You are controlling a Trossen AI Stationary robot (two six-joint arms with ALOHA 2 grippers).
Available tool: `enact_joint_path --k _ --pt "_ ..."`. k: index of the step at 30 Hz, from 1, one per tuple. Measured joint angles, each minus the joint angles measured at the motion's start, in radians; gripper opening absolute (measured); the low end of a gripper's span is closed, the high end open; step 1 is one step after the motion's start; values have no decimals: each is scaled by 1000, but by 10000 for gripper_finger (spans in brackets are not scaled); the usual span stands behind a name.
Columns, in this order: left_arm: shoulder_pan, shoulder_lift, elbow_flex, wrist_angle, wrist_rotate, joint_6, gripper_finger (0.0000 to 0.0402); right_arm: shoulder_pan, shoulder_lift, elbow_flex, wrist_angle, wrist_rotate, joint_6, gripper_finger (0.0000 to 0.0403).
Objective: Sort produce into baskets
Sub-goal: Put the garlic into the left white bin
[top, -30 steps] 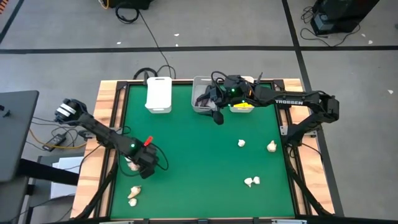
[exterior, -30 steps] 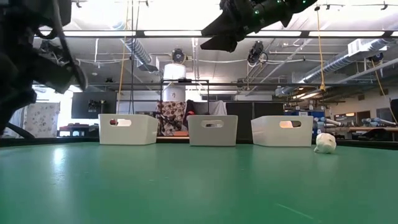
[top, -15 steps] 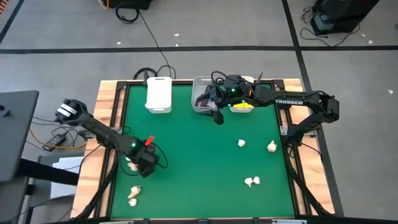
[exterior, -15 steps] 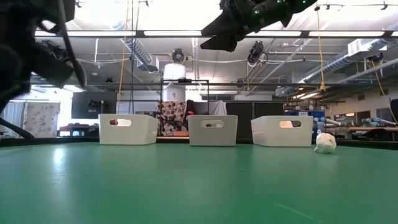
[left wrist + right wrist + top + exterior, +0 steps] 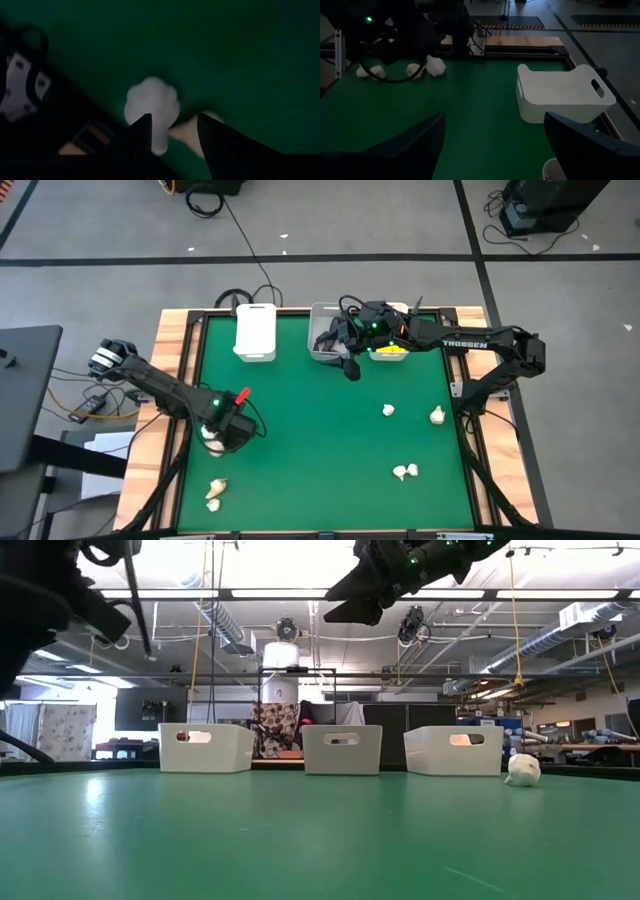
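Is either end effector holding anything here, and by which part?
Left end effector is part open above a garlic bulb, holding nothing. Right end effector is open, holding nothing.

From above, the left claw covers most of a garlic bulb, so only a pale sliver shows at its edge, and whether the fingers touch it cannot be told there. In the left wrist view the bulb is a soft blur, its lower part hidden behind the dark fingers. The right claw overlaps the grey bin, hiding what lies inside. In the low view the left arm is cut off by the picture's edge, and the bins' walls hide their contents.
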Motion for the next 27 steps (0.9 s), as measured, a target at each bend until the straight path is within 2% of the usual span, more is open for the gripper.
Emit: enact_joint_path --k 11,16,21,27 --pt "-2 0 -95 0 79 8 163 0 0 0 -10 0 0 347" --pt "-2 0 -114 4 143 11 163 0 0 0 -10 0 0 347" --pt "-3 0 -126 5 157 13 161 0 0 0 -10 0 0 347" --pt "-3 0 -127 23 148 14 124 0 0 0 -10 0 0 347"
